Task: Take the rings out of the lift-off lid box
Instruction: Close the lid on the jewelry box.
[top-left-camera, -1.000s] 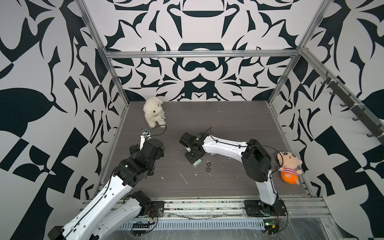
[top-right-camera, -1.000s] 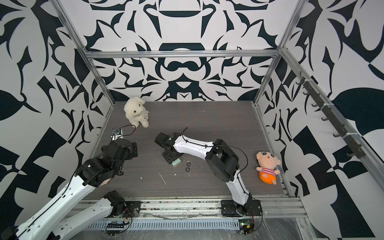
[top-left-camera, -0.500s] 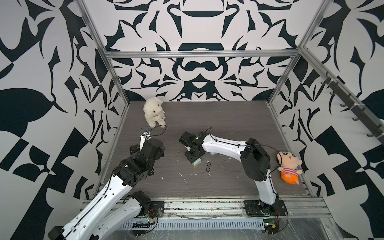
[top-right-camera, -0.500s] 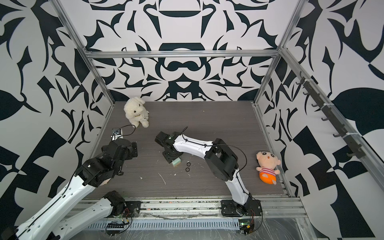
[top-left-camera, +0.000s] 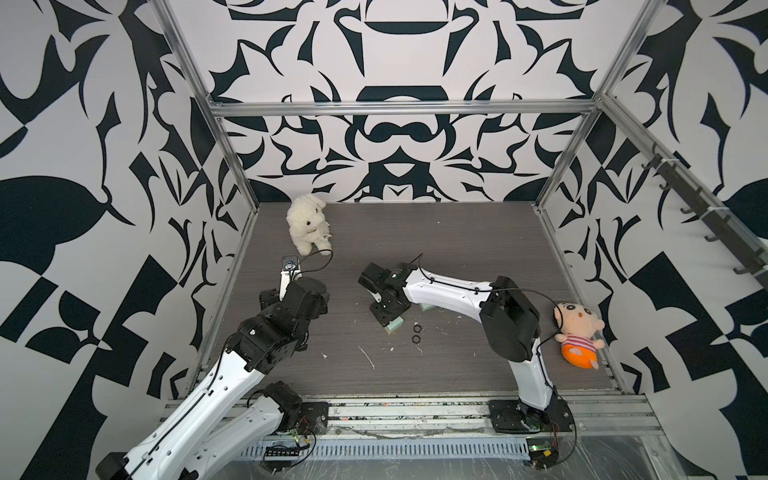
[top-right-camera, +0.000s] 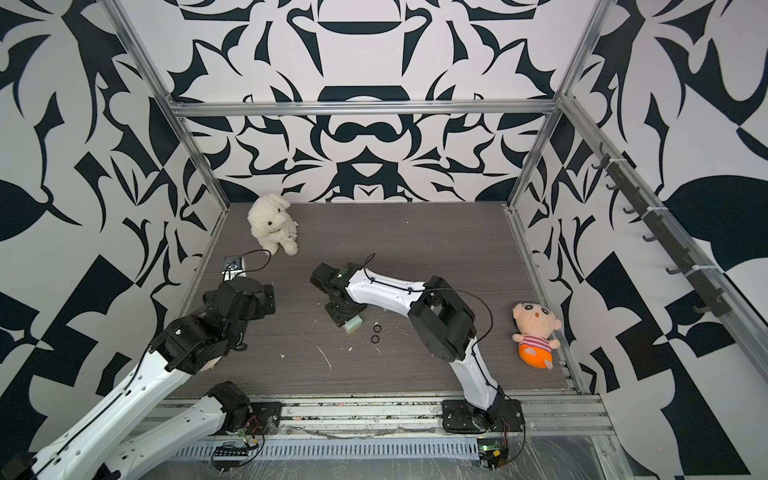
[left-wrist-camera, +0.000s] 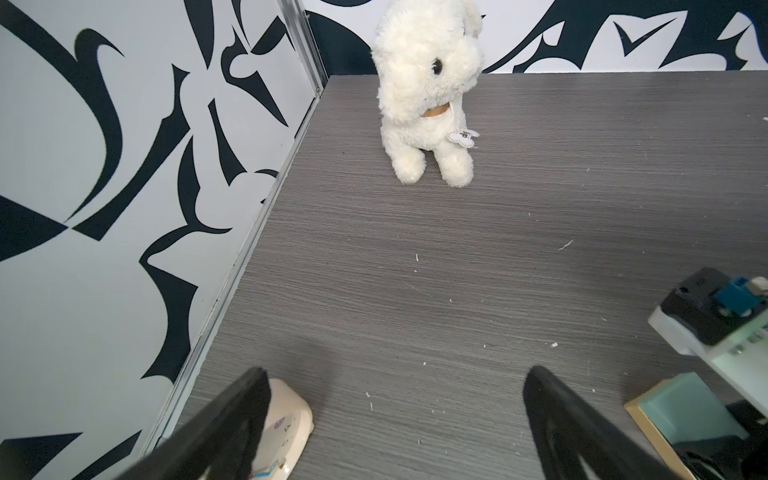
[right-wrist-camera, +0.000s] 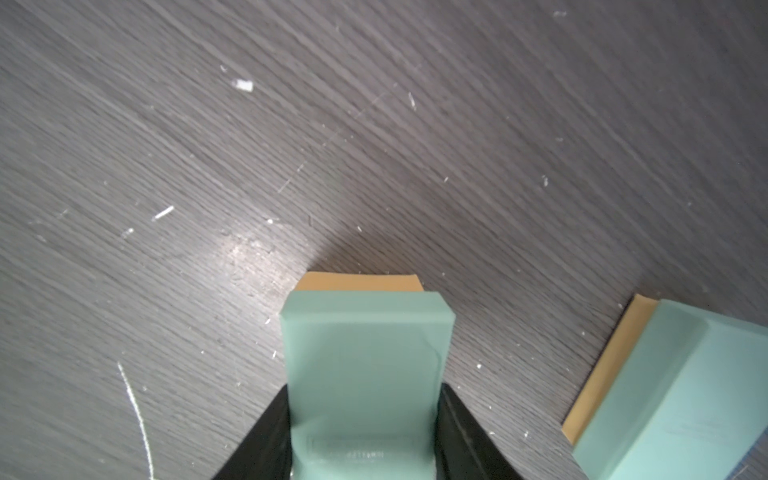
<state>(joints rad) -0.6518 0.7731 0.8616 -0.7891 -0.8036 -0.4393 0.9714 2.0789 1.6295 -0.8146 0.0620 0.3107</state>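
My right gripper (right-wrist-camera: 365, 388) is shut on one mint-green half of the lift-off lid box (right-wrist-camera: 365, 340). That half is tilted, and a tan edge shows at its far end. In both top views it hangs low over the table (top-left-camera: 394, 328). The other mint half (right-wrist-camera: 685, 395) lies on the table beside it, partly under the right arm (top-left-camera: 426, 307). Two small black rings (top-left-camera: 417, 328) (top-left-camera: 415, 340) lie on the table just right of the held half. My left gripper (left-wrist-camera: 390, 415) stands wide open over bare table near the left wall, with nothing between its fingers.
A white plush dog (top-left-camera: 308, 222) sits at the back left. A pink and orange doll (top-left-camera: 577, 332) lies at the right edge. A small cream gadget (left-wrist-camera: 286, 432) rests by my left gripper's finger. White crumbs are scattered over the grey table (top-left-camera: 457, 249).
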